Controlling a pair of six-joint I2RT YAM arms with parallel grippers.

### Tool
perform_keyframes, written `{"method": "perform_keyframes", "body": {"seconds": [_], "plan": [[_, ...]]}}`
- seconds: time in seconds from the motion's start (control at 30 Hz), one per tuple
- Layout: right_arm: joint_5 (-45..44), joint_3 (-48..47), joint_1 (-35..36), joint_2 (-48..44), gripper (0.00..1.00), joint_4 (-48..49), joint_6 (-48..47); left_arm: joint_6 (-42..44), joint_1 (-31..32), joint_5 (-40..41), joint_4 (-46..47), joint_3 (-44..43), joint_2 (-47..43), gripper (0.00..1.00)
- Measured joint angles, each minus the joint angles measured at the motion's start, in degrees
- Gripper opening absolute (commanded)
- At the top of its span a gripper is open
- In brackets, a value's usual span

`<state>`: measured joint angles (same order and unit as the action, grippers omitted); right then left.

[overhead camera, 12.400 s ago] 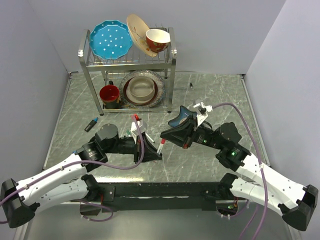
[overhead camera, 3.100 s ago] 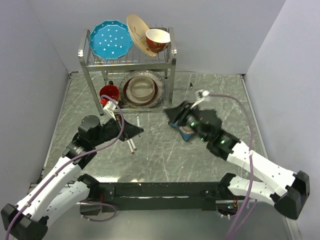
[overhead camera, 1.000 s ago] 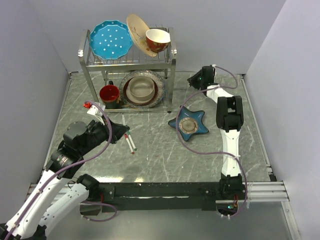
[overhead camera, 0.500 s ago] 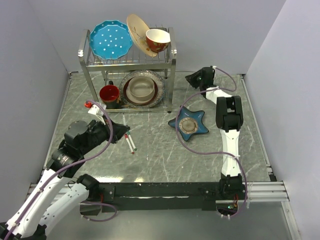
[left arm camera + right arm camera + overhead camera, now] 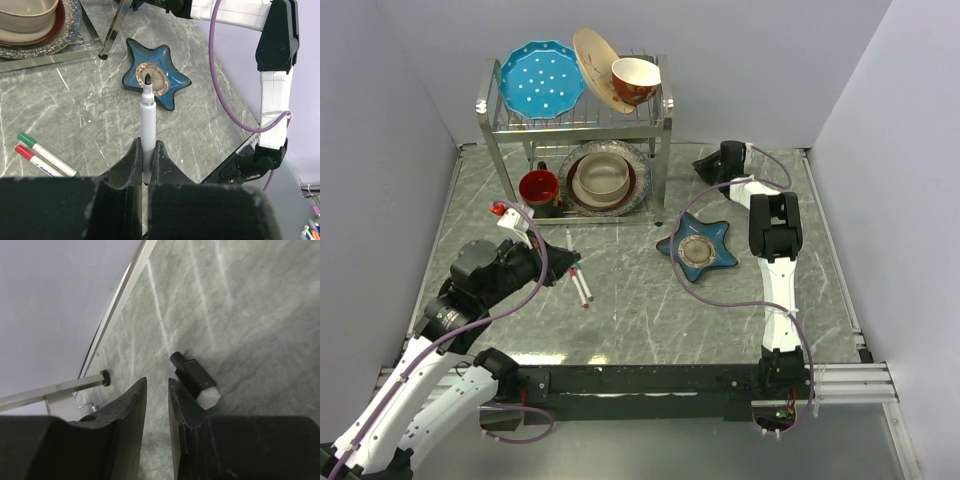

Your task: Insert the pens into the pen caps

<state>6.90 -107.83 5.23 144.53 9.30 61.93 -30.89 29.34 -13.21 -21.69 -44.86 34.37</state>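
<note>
My left gripper (image 5: 146, 145) is shut on a white-barrelled pen (image 5: 147, 112) whose bare black tip points away from me, held above the table; it sits at the left in the top view (image 5: 558, 264). Two more white pens, one green-ended (image 5: 47, 155) and one red-ended (image 5: 31, 159), lie side by side on the table (image 5: 582, 287). My right gripper (image 5: 156, 385) is at the far back of the table (image 5: 707, 166), its jaws a little apart and empty. A dark pen cap (image 5: 195, 376) with a white end lies just outside its right finger. The blue-ended marker is out of view.
A metal dish rack (image 5: 575, 120) with plates, bowls and a red mug (image 5: 539, 187) stands at the back left; one rack foot (image 5: 104, 378) is close to my right gripper. A blue star-shaped dish (image 5: 697, 250) lies mid-table. The back wall is near.
My right gripper has moved a long way, down to the back of the table, near the dark cap. My left gripper still holds the pen in about the same place.
</note>
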Motion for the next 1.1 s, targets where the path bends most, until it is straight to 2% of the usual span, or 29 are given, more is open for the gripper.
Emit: {"method": "perform_keyframes", "body": {"seconds": [0.43, 0.8, 1.1], "plan": [[-5.64, 0.92, 0.0, -0.76, 0.32, -0.96, 2.93, -0.24, 0.0, 0.07, -0.15, 0.0, -1.99, 0.01], [-14.69, 12.76, -0.9, -8.13, 0.32, 0.5, 8.41, -0.24, 0.0, 0.07, -0.15, 0.0, -2.12, 0.01], [-14.19, 12.63, -3.28, -8.7, 0.41, -0.28, 7.78, -0.31, 0.0, 0.04, -0.02, 0.09, -0.98, 0.01]]}}
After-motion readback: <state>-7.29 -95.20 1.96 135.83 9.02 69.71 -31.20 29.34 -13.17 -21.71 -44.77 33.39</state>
